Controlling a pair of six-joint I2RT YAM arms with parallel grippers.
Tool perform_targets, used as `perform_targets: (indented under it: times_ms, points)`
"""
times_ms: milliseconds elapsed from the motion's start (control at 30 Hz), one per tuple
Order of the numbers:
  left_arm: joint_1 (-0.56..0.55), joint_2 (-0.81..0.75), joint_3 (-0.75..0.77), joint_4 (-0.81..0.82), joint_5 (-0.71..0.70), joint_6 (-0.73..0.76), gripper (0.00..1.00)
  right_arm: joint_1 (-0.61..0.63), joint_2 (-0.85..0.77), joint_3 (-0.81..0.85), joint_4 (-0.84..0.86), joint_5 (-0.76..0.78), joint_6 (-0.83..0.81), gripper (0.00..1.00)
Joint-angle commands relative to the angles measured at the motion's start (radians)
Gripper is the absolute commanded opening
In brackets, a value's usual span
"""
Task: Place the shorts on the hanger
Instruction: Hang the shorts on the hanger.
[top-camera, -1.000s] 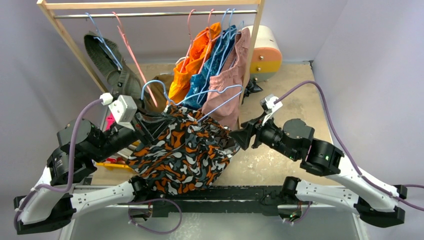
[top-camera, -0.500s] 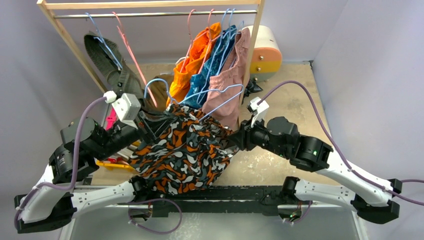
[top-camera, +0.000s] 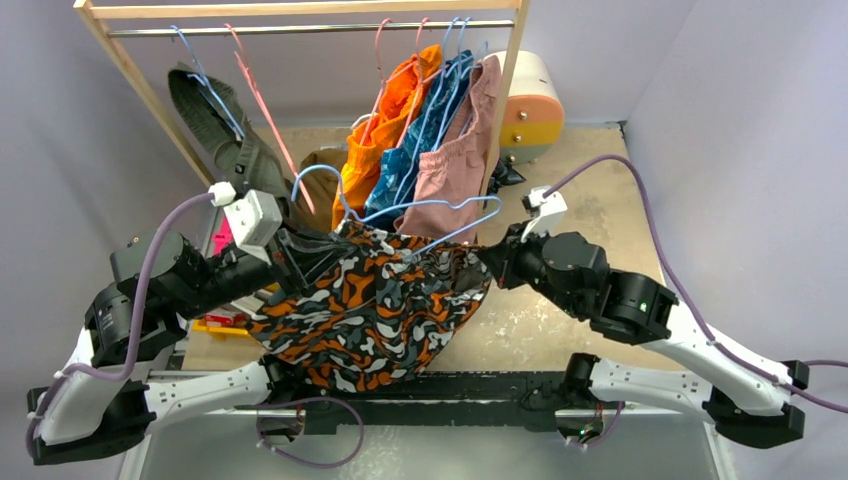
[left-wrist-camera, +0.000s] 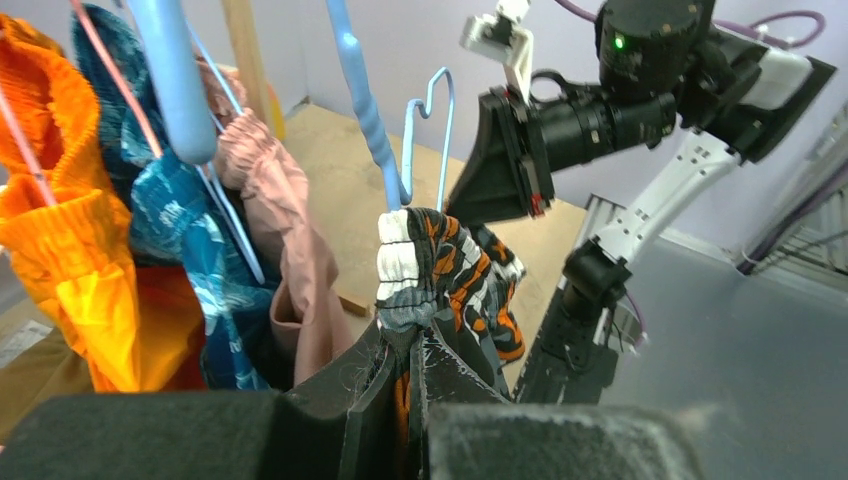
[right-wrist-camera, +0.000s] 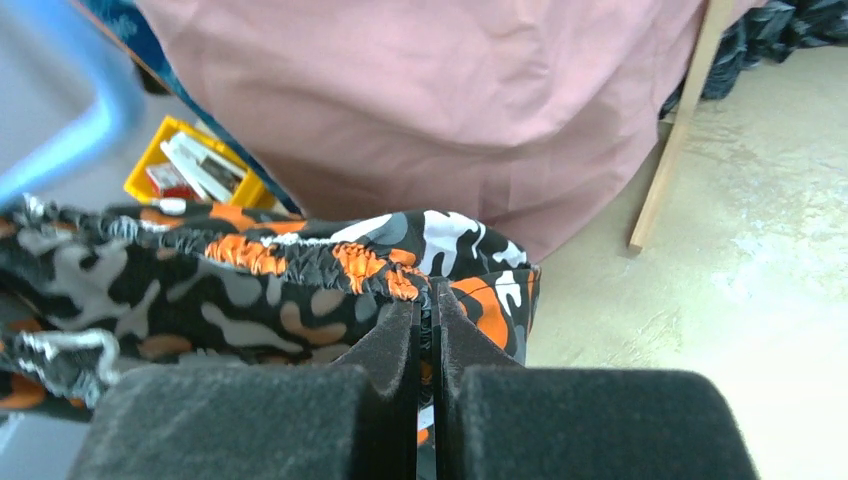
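The camouflage shorts (top-camera: 370, 310) in orange, black, grey and white hang stretched between both grippers above the table's near edge. My left gripper (top-camera: 300, 255) is shut on the waistband's left end (left-wrist-camera: 420, 290). My right gripper (top-camera: 492, 265) is shut on the waistband's right end (right-wrist-camera: 425, 290). A light-blue wire hanger (top-camera: 430, 215) lies across the top of the shorts, its hook (top-camera: 315, 175) rising near my left gripper. In the left wrist view the hanger wire (left-wrist-camera: 365, 110) rises right behind the bunched waistband.
A wooden rack (top-camera: 300, 10) stands at the back with hangers, olive shorts (top-camera: 215, 125), orange shorts (top-camera: 385, 125), a blue garment (top-camera: 425, 130) and dusty-pink shorts (top-camera: 455, 160). A cream and orange drawer box (top-camera: 530, 95) sits behind. A yellow tray (right-wrist-camera: 190, 165) lies on the table's left.
My right gripper shut on the shorts' waistband. The shorts now hang pulled wider between both grippers. The left gripper kept its grip.
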Motion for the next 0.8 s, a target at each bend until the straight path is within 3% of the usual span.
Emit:
perform_targets:
  times_ms: [0,400,767]
  points:
    - [0.002,-0.007,0.046,-0.014,0.087,0.005,0.00,0.001,-0.032,0.045,-0.044,0.137,0.095,0.00]
    - [0.002,-0.007,0.034,-0.128,0.147,0.002,0.00,0.001,-0.042,0.093,-0.146,0.199,0.171,0.00]
    - [0.002,0.034,-0.009,-0.249,0.089,0.030,0.00,0.001,-0.014,0.229,-0.218,0.217,0.122,0.00]
